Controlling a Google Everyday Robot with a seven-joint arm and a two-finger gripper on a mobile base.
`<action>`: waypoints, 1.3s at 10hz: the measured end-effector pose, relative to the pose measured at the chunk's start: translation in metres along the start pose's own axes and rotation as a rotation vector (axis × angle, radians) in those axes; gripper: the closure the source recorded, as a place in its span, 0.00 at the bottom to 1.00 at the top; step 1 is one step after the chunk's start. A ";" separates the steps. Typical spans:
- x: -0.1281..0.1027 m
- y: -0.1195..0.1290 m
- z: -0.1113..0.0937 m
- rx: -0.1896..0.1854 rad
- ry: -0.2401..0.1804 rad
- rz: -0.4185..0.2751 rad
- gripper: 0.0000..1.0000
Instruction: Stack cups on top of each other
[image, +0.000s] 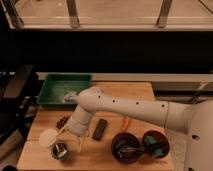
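the gripper (70, 142) is held over the dark cup (60, 150), jaws wide, nothing gripped. the white cup (48, 137) alongside could be knocked by a finger.

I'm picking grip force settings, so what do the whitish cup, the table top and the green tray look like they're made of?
The whitish cup looks like translucent plastic, pale and matte, though that is a guess. The table top looks like wood: light brown with plank seams. The green tray looks like moulded plastic with a slight sheen on its floor. The gripper hangs open over the table's front left, beside the whitish cup.
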 end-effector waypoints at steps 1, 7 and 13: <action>0.000 0.001 0.000 -0.004 -0.004 -0.004 0.28; 0.002 0.012 0.029 -0.060 -0.052 -0.048 0.28; 0.012 0.028 0.049 -0.051 -0.076 -0.037 0.28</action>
